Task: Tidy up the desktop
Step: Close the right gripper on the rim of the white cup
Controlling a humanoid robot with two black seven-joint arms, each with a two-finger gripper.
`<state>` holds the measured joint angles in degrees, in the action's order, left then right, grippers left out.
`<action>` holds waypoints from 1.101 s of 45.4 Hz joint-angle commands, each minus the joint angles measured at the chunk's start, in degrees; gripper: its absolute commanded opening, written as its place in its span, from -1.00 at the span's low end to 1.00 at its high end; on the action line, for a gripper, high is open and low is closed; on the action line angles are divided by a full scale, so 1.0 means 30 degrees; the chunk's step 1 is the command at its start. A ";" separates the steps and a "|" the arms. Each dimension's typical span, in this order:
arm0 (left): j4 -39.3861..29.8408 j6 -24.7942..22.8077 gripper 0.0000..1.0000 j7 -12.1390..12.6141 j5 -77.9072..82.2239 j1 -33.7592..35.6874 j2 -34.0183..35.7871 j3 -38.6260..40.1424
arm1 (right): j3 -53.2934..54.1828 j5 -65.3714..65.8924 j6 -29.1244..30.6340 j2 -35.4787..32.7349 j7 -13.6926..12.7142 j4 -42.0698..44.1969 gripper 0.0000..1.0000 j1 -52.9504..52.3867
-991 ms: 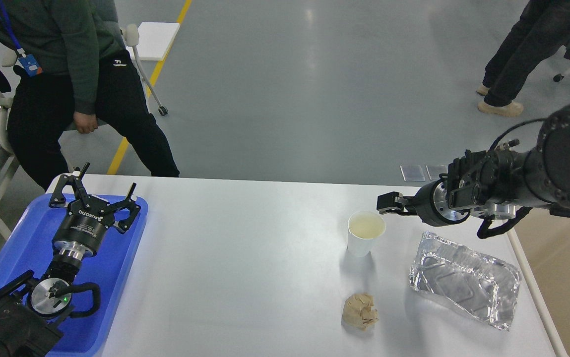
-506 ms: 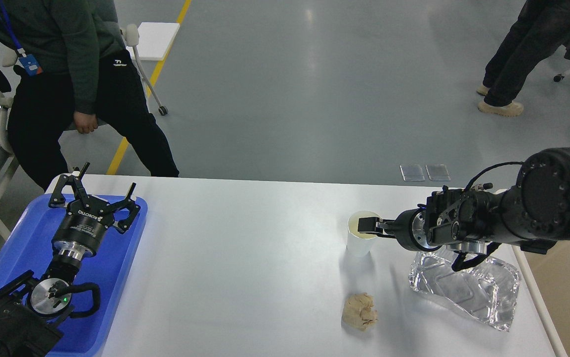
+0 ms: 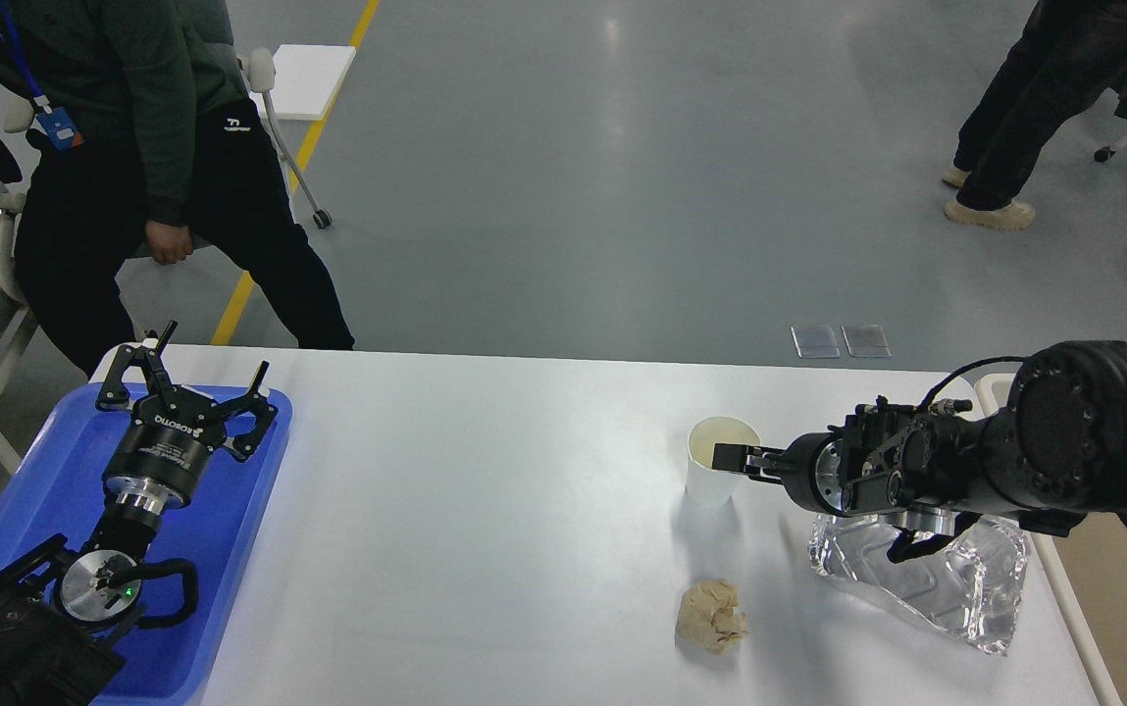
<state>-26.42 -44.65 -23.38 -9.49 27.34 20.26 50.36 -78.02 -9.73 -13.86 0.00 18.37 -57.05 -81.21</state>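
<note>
Desktop (image 3: 485, 510): one, white, fills lower view. Landmark: cup. One blue tray (image 3: 220, 549) on desktop's left end, well left of cup. One foil container (image 3: 955, 588) right of cup, toward desktop's right edge. One white cup (image 3: 715, 480), upright, right of centre. One crumpled paper ball (image 3: 712, 616) just in front of cup. Two arms: left gripper (image 3: 192, 378) over tray, well left of cup, fingers spread wide, empty. Right gripper (image 3: 732, 457) at cup rim, one finger in front of it; whether it grips rim, cannot tell.
</note>
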 commanded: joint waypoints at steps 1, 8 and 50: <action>0.0018 0.0000 0.98 0.0000 0.0000 -0.0003 0.0014 0.0000 | 0.0022 0.0168 -0.1004 0.0000 0.0030 0.0736 0.72 0.0879; 0.0018 0.0000 0.98 0.0000 0.0000 0.0026 -0.0015 0.0000 | 0.0401 0.0986 -0.1179 0.0000 0.0118 0.0706 -0.12 0.0792; -0.0011 0.0000 0.98 0.0000 0.0000 -0.0003 0.0014 0.0000 | 0.1984 0.4531 -0.0097 -0.3366 0.0733 -0.4358 -1.00 -0.4301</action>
<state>-26.45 -44.65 -23.38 -9.50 27.35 20.25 50.36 -72.36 0.98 -16.25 -3.30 20.30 -61.24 -85.83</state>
